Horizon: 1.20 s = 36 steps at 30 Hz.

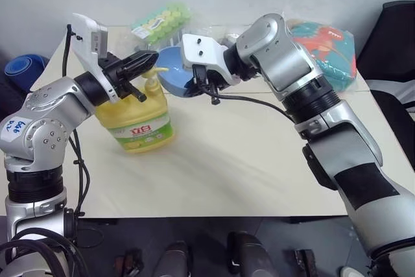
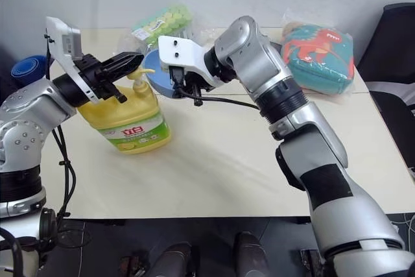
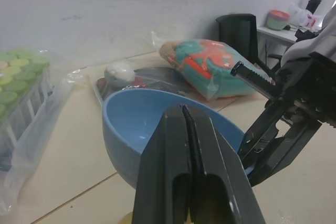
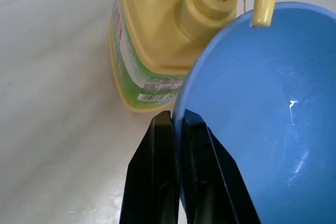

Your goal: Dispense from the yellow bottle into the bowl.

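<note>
Right wrist view: right pincer (image 4: 179, 124) pinches smooth blue bowl (image 4: 262, 119) rim; beside it, squat yellow bottle (image 1: 139, 121).

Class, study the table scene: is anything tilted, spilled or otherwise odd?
Nothing is spilled. The bowl is off the table, tipped only slightly, its rim pinched by the right gripper under the yellow bottle's spout. The bottle stands upright, with the shut left gripper at its pump.

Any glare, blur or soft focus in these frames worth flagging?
Right wrist view: a small bright glint inside the bowl, and the right gripper fingers are soft at close range. Left wrist view: the left gripper looms large and dark. Left eye view: even light, with soft shadows on the table.
</note>
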Each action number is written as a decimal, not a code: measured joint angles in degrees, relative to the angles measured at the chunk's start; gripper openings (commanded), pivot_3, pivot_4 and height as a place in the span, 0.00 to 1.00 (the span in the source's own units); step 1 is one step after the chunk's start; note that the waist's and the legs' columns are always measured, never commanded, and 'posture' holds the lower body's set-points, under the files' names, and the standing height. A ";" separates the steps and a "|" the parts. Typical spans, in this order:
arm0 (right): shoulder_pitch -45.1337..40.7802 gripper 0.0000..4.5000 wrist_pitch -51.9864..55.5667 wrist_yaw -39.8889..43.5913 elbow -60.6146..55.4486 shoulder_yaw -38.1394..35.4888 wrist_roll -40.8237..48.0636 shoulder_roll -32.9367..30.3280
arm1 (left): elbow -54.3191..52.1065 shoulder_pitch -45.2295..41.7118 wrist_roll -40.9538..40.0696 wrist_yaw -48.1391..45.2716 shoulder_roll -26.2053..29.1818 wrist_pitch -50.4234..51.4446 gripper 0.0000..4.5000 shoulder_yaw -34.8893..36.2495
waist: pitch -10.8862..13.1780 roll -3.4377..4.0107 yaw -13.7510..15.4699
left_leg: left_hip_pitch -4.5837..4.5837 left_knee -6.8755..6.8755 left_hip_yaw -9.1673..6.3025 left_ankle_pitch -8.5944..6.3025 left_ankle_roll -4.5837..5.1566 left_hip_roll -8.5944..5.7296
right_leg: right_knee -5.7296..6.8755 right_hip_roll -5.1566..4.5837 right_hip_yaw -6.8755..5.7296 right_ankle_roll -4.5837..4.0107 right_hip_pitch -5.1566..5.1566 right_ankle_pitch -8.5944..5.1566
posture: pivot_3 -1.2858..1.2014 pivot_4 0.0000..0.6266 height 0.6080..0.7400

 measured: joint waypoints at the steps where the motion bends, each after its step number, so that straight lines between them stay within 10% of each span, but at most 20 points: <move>1: -0.14 0.00 -0.01 0.01 0.00 -0.01 0.00 0.12 | -0.04 -0.15 0.18 0.26 0.00 0.35 0.01 0.00 | 0.00 0.00 0.00 | 0.01 0.00 0.00 0.00 0.00 0.00 | 0.02 0.00 0.00 0.00 0.00 0.00 | 0.52 0.24 1.00; 36: 0.25 0.00 0.09 0.96 -0.03 -0.01 -0.54 3.17 | -6.70 5.46 0.06 6.88 -4.15 10.56 0.01 6.98 | -0.34 -0.03 -0.09 | 1.94 -0.88 0.01 -0.12 -0.25 -0.24 | 0.09 0.13 0.68 -0.01 0.60 0.00 | 0.52 0.24 1.00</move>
